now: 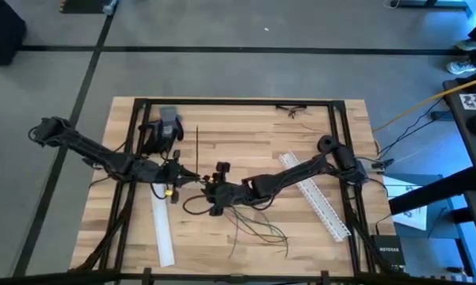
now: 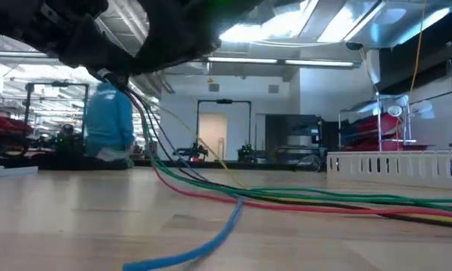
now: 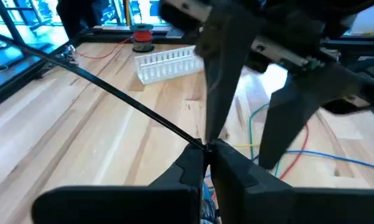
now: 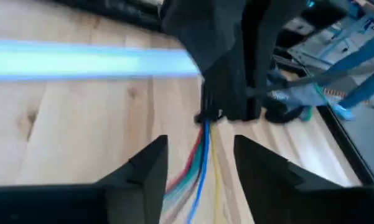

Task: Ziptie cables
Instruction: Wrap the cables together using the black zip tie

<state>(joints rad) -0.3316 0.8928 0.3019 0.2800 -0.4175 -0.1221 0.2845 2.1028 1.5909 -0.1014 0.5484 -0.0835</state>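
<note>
At the middle of the pale wooden plank table, both arms are meeting: the left gripper is pinching one end of the ziptie, a thin stiff black plastic strip running away from it toward the far edge, and the left wrist view is showing its fingers closed together on that strip. The right gripper is sitting just beside it with its fingers spread apart, as the right wrist view shows; the cables, thin multicoloured wires in red, green, blue and yellow, are running between those fingers without being gripped and fanning out toward the near edge. One long white slotted plastic strip is lying to the right, and a smooth white strip to the left. Risks, as I read it: the grippers are crowding each other, so a small misalignment is likely to knock fingers together; the ziptie is held only at its tip, so it may pivot or slip; the loose bundle may splay before it is looped.
</note>
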